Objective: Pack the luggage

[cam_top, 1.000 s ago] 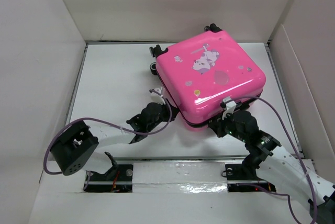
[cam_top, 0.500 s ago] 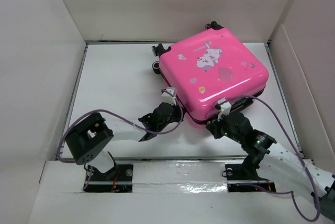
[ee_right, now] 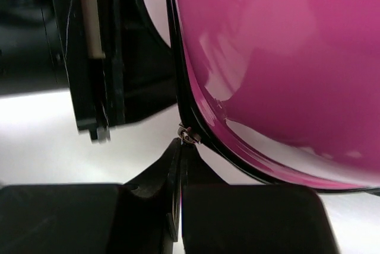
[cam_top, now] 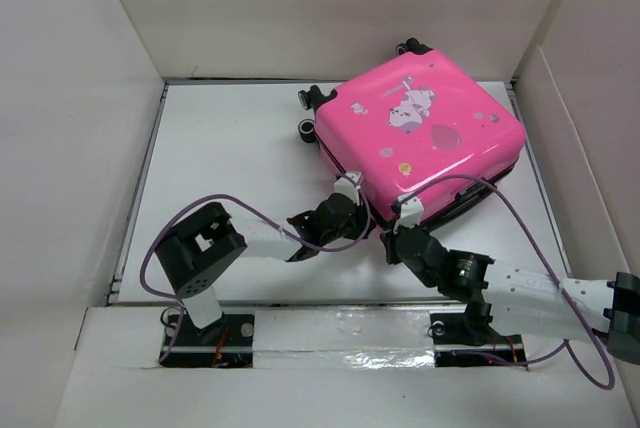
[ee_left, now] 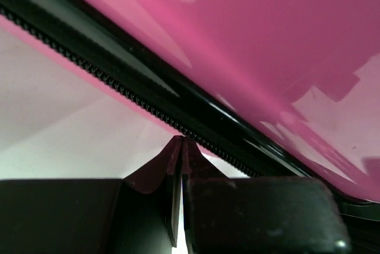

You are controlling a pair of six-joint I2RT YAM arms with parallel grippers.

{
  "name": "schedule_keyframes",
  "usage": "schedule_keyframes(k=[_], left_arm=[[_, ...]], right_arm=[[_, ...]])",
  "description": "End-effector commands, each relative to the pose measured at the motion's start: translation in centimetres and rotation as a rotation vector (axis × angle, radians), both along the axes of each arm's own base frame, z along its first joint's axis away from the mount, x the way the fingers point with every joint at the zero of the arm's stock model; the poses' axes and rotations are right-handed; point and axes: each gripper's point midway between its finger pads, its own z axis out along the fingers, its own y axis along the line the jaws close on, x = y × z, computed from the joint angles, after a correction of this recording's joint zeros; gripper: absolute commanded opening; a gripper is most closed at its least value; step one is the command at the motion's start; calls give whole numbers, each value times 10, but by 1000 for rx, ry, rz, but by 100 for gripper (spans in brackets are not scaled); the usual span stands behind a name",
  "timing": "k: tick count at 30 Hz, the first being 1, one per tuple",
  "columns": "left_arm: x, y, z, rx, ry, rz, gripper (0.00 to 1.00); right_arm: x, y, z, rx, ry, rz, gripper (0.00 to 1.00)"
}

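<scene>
The luggage [cam_top: 420,138] is a glossy hot-pink hard-shell suitcase with a cartoon print. It lies closed and flat at the back right of the table, turned at an angle. My left gripper [cam_top: 345,206] is shut at its near left edge. In the left wrist view its tips [ee_left: 181,139] touch the black zipper trim [ee_left: 148,82], with nothing seen between them. My right gripper [cam_top: 400,231] sits at the near corner. In the right wrist view it [ee_right: 181,142] is shut on the small metal zipper pull [ee_right: 188,136] at the pink shell [ee_right: 279,58].
Black wheels [cam_top: 312,98] stick out at the suitcase's far left side. White walls [cam_top: 60,98] enclose the table on the left, back and right. In the right wrist view the left arm's black wrist [ee_right: 95,52] hangs close by on the left.
The suitcase has slid and turned towards the back right. My left gripper followed it to the right along the near edge. My right gripper moved left to the near corner while its arm swung outwards.
</scene>
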Motion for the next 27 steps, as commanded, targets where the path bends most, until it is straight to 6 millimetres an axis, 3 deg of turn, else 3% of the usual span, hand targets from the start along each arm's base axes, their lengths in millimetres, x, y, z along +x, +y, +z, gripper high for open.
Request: schedule_keyframes(k=[1, 2, 3, 4, 5, 6, 7, 9, 10, 13, 14, 17, 18, 20, 21, 22, 23, 24, 25, 26, 27], left_arm=[[26, -40, 112, -329, -164, -44, 0], [29, -32, 112, -330, -155, -26, 0], [38, -11, 99, -307, -138, 18, 10], [42, 4, 113, -334, -155, 44, 22], [45, 18, 113, -336, -147, 69, 35], [53, 44, 101, -323, -122, 130, 56], [55, 61, 117, -351, -142, 160, 64], [60, 91, 107, -325, -113, 232, 76], [74, 113, 112, -338, -116, 300, 77], [99, 149, 141, -386, -131, 418, 82], [121, 165, 159, -401, -149, 461, 85], [160, 180, 160, -399, -119, 517, 86], [175, 178, 181, -425, -149, 520, 86], [199, 174, 164, -387, -97, 525, 86], [216, 173, 185, -402, -125, 530, 87], [230, 169, 166, -367, -85, 538, 87], [237, 166, 159, -343, -64, 538, 88], [252, 165, 177, -359, -95, 538, 88], [260, 161, 177, -358, -91, 531, 88], [268, 159, 159, -335, -47, 522, 89], [278, 153, 175, -352, -70, 504, 89]], right_arm=[[3, 66, 106, 470, -130, 45, 0], [4, 63, 103, 477, -125, 24, 0], [4, 56, 105, 491, -132, 5, 0], [6, 49, 104, 499, -137, -26, 0], [5, 43, 102, 518, -132, -44, 0], [6, 29, 99, 538, -139, -69, 0], [7, 23, 98, 547, -144, -78, 0], [7, 11, 92, 535, -133, -89, 0], [8, 3, 95, 552, -140, -94, 0], [7, -5, 91, 519, -138, -85, 0], [8, -8, 91, 510, -139, -89, 0], [8, -5, 89, 496, -136, -73, 0], [8, -4, 88, 489, -133, -70, 0], [7, 0, 89, 480, -130, -54, 0], [7, 1, 85, 467, -123, -51, 0], [7, 1, 85, 466, -121, -52, 0], [7, 2, 82, 460, -118, -51, 0], [7, 2, 81, 461, -117, -49, 0], [7, 3, 81, 461, -117, -48, 0], [7, 3, 81, 461, -116, -47, 0], [7, 2, 79, 454, -114, -46, 0]])
